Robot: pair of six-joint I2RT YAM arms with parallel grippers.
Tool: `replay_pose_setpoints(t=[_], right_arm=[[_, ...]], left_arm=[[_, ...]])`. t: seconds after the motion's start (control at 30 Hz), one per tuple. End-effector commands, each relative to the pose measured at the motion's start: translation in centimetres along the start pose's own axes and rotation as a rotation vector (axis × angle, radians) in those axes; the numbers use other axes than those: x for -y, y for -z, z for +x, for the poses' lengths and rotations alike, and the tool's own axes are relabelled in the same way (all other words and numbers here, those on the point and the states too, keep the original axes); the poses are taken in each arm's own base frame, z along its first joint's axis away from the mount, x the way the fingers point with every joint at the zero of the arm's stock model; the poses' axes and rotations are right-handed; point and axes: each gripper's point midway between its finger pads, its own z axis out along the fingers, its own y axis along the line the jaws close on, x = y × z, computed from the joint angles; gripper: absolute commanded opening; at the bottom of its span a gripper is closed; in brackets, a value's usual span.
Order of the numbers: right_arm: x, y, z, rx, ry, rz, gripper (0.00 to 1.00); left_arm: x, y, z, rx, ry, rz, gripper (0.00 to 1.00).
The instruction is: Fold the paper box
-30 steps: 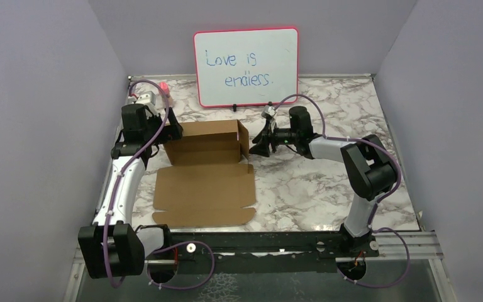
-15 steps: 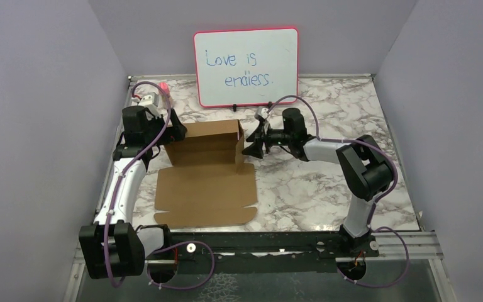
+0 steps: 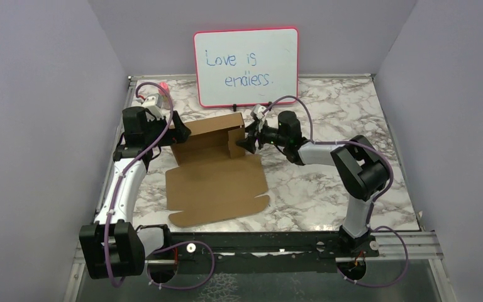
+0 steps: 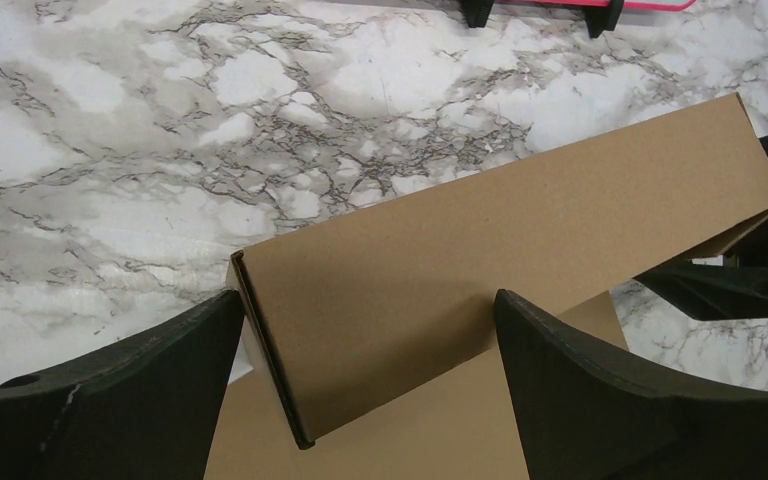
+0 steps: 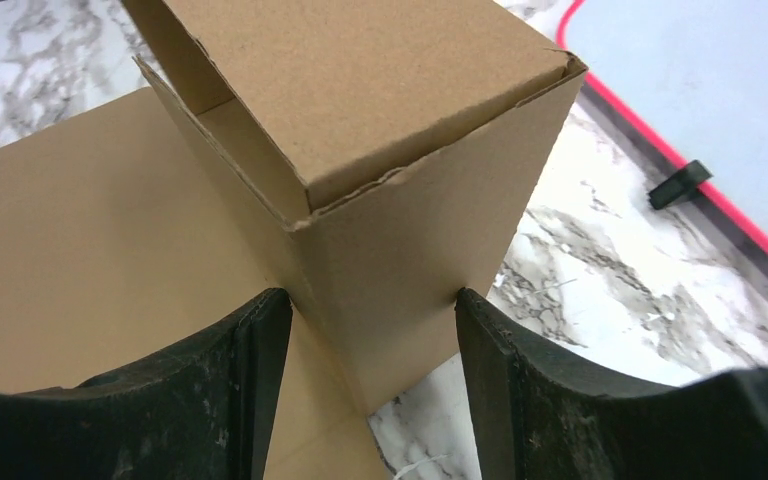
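Observation:
The paper box [image 3: 207, 135] is brown cardboard, partly folded: a raised hollow section stands at the back and a flat panel [image 3: 217, 189] lies toward the arms. The whole piece sits skewed on the table. My left gripper [image 3: 177, 130] is open wide at the raised section's left end [image 4: 260, 300], which lies between the fingers without being clamped. My right gripper [image 3: 246, 139] is open around the right end corner [image 5: 410, 260], and both its fingertips [image 5: 270, 320] touch the cardboard. In the right wrist view the box's end flap [image 5: 360, 90] is folded in.
A red-framed whiteboard [image 3: 246, 66] with handwriting stands at the back of the marble table [image 3: 327, 189], close behind the box. Grey walls close in the left, right and back sides. The arms' mounting rail [image 3: 258, 242] runs along the near edge.
My right gripper has moved left onto the box's right end and its jaws have widened. The box has turned, its flat panel swinging to the right. The left gripper has stayed at the left end.

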Motion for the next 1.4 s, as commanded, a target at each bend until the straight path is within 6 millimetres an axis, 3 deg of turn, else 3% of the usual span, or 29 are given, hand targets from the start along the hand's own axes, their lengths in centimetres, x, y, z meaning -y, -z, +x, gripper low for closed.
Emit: replay_pose_setpoints(t=[0.0, 0.3, 0.57, 0.9, 1.03, 1.23, 1.37], right_arm=[[1.7, -0.8, -1.7, 0.077, 0.068, 0.112, 0.67], [2.3, -1.3, -1.3, 0.080, 0.060, 0.177, 0.61], [3.5, -1.3, -1.4, 0.095, 0.067, 0.285, 0.43], [3.2, -0.3, -1.4, 0.091, 0.066, 0.313, 0.32], [2.2, -0.2, -0.8, 0.075, 0.055, 0.269, 0.27], [1.4, -0.1, -0.1, 0.050, 0.058, 0.226, 0.26], [1.2, -0.1, -0.2, 0.045, 0.067, 0.215, 0.26]], left_arm=[[1.5, 0.0, 3.0, -0.100, 0.017, 0.102, 0.94], [2.5, 0.0, 3.3, -0.107, 0.022, 0.165, 0.92], [3.4, 0.2, 3.1, -0.103, 0.021, 0.211, 0.92], [6.5, 2.1, 0.9, -0.070, 0.033, 0.308, 0.91], [5.4, 2.7, -1.6, -0.013, 0.046, 0.183, 0.97], [5.3, 4.5, -6.9, 0.093, -0.004, 0.093, 0.99], [5.4, 5.1, -8.9, 0.127, -0.027, 0.070, 0.99]])
